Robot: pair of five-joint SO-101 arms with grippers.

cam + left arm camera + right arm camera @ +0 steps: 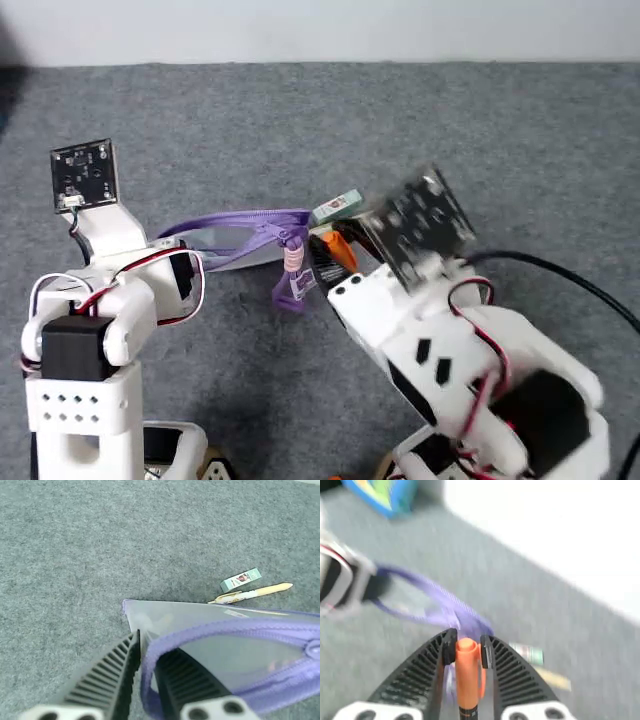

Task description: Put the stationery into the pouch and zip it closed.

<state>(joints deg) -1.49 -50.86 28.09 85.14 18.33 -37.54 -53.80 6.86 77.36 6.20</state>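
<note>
A: Pinching an orange marker (468, 675) tight in the right gripper (467, 642), near the pouch (225, 650) mouth. Clamping the pouch rim with the left gripper (147, 645).
B: Loading step, probably. Next: sliding it in. Eraser (241, 579) and pen (252, 593) lying just beside the pouch.

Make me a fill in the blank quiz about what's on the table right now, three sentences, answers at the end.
1. The left gripper is clamped on the rim of the clear pouch, whose zipper band is ____ in colour.
2. The right gripper holds a marker whose colour is ____.
3. Apart from the held marker, ____ stationery items lie on the grey table outside the pouch: a green eraser and a cream pen.

Missing words: purple; orange; two.
</note>
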